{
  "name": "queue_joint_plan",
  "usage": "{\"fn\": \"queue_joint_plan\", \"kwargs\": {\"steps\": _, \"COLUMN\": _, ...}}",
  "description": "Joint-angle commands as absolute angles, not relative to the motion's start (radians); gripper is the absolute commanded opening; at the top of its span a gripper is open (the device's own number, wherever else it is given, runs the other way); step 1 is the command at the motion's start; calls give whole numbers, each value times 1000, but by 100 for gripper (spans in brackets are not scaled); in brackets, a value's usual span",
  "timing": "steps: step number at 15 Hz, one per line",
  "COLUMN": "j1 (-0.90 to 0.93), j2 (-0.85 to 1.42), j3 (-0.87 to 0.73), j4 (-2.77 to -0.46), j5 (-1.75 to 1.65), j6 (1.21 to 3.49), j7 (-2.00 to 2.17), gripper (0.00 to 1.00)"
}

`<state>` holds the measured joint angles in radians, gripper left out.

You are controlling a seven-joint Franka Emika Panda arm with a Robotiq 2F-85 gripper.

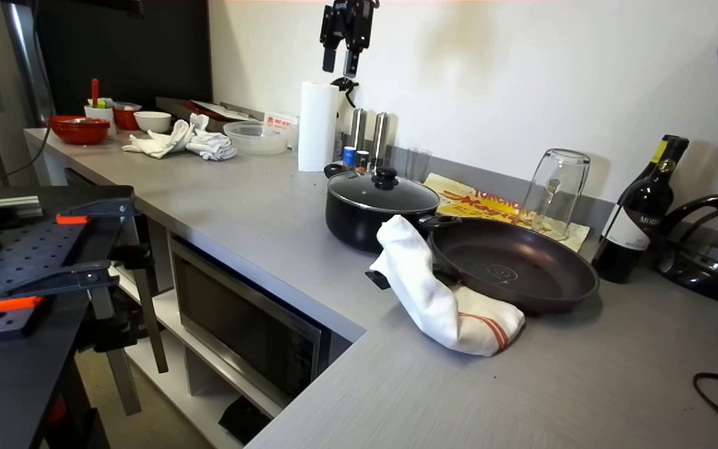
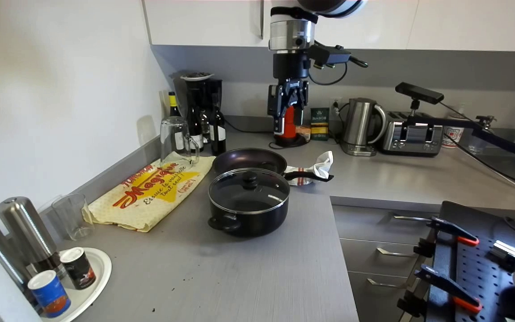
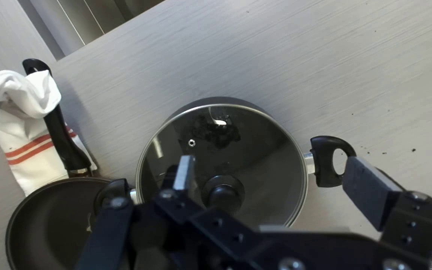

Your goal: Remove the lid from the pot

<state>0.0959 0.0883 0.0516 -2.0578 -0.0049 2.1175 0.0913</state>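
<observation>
Nearest, in an exterior view, by the wall point(image 2: 52, 89): white plate point(image 2: 99, 273) holding a blue shaker point(image 2: 51, 295) and a black shaker point(image 2: 78, 269); two steel mills point(image 2: 27, 232) just beside them. Clear tumbler point(image 2: 73, 219) a little past these. Dark crumbs point(image 2: 153, 309) scattered on the grey counter point(image 2: 221, 286).

Mid-counter: deep black pot point(image 2: 257, 226), upright. Glass lid point(image 2: 230, 197) seated on it, level, metal rim following the pot's, black knob point(image 2: 250, 177) uppermost. Gripper point(image 1: 339, 66) hangs well above, fingers point(image 3: 368, 191) spread apart; in the wrist view the knob shows between them, much closer to one. One pot handle point(image 3: 120, 185) overlaps the edge of the frying pan point(image 2: 239, 156), which lies just beyond. White dish towel point(image 3: 24, 125) with red stripes at the pan's long handle point(image 3: 64, 142): handle runs over the striped part and under the bunched end. By the wall, a pale yellow cloth point(image 2: 150, 192) printed "Magique", glass mug point(image 2: 175, 134) standing on its far end.

Farthest, in the corner: dark wine bottles point(image 2: 218, 134), and just beyond them a black coffee maker point(image 2: 206, 91). Rightward of these: steel kettle point(image 2: 358, 125), slot toaster point(image 2: 411, 136) just beside it, white cupboards point(image 2: 365, 24) overhead.
</observation>
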Motion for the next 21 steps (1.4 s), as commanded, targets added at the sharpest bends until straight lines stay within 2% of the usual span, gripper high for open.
{"fn": "queue_joint_plan", "kwargs": {"steps": 1, "j1": 99, "j2": 219, "j3": 55, "j4": -1919, "j5": -51, "j6": 2094, "j7": 154, "gripper": 100}}
{"fn": "queue_joint_plan", "kwargs": {"steps": 12, "j1": 111, "j2": 490, "j3": 38, "j4": -1694, "j5": -45, "j6": 2091, "j7": 166, "gripper": 100}}
{"fn": "queue_joint_plan", "kwargs": {"steps": 21, "j1": 109, "j2": 606, "j3": 31, "j4": -1610, "j5": -38, "j6": 2093, "j7": 152, "gripper": 100}}
